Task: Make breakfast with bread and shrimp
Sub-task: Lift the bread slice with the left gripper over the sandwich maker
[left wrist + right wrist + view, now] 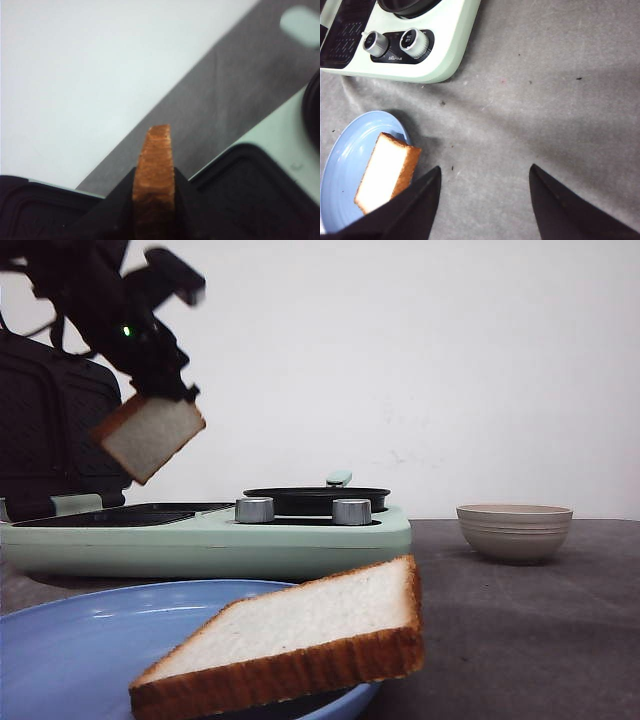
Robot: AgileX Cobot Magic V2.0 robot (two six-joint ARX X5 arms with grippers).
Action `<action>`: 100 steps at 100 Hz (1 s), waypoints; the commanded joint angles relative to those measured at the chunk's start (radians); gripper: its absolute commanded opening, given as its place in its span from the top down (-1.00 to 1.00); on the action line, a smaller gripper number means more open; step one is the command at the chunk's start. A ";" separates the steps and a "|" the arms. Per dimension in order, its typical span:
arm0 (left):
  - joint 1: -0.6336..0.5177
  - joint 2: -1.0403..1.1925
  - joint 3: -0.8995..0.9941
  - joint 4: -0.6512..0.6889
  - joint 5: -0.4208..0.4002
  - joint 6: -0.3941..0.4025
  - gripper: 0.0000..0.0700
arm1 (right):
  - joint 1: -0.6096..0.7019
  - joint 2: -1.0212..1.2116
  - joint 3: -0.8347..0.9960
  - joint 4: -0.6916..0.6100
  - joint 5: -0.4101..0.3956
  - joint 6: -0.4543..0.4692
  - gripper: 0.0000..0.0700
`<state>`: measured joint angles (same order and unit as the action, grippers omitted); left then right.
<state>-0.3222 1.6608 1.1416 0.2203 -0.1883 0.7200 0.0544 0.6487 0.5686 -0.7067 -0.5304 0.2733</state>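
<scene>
Grey cloth covers the table [560,640], with a plain white wall behind it. On the table stands a mint-green breakfast appliance [200,540] with an open black grill lid raised at its far left, a ribbed black grill plate [120,515], two silver knobs [254,510] on its front, and a shallow black pan [316,499] seated at its right end.

My left jaws [160,390] are closed on one slice of bread [150,435], gripping it by its upper edge. The slice hangs tilted in the air above the grill plate, clear of it. In my left wrist view the brown crust edge [153,185] stands between the two black fingers [117,210], with the grill plate's rim below.

My right jaws [484,200] are open and hold nothing; they hang over bare grey cloth, just beside the blue plate [345,150].

The second slice of bread [300,635] lies on the blue plate at the near edge of the table, in front of the appliance. It sits at a slant, one side propped on the plate's rim and overhanging it, the crust facing the front camera. My right wrist view shows the same slice [385,172] on the plate's side nearest my fingers.

A beige ribbed bowl [514,531] stands well apart to the right of the appliance. Its contents cannot be seen from this angle, and no shrimp can be made out in any view.
</scene>
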 commanded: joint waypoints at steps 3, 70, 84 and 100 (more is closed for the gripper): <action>0.002 0.039 0.053 0.020 -0.006 0.035 0.99 | 0.003 0.003 0.016 0.009 -0.003 -0.016 0.01; 0.020 0.128 0.121 -0.048 0.003 0.027 0.99 | 0.003 0.003 0.016 0.011 -0.003 -0.019 0.01; 0.023 0.139 0.121 -0.048 0.002 0.027 0.99 | 0.003 0.003 0.016 0.011 -0.003 -0.019 0.01; 0.026 0.150 0.121 -0.048 0.006 0.023 0.99 | 0.003 0.003 0.016 0.011 -0.001 -0.019 0.01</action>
<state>-0.2966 1.7832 1.2392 0.1612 -0.1837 0.7452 0.0544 0.6487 0.5686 -0.7063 -0.5301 0.2657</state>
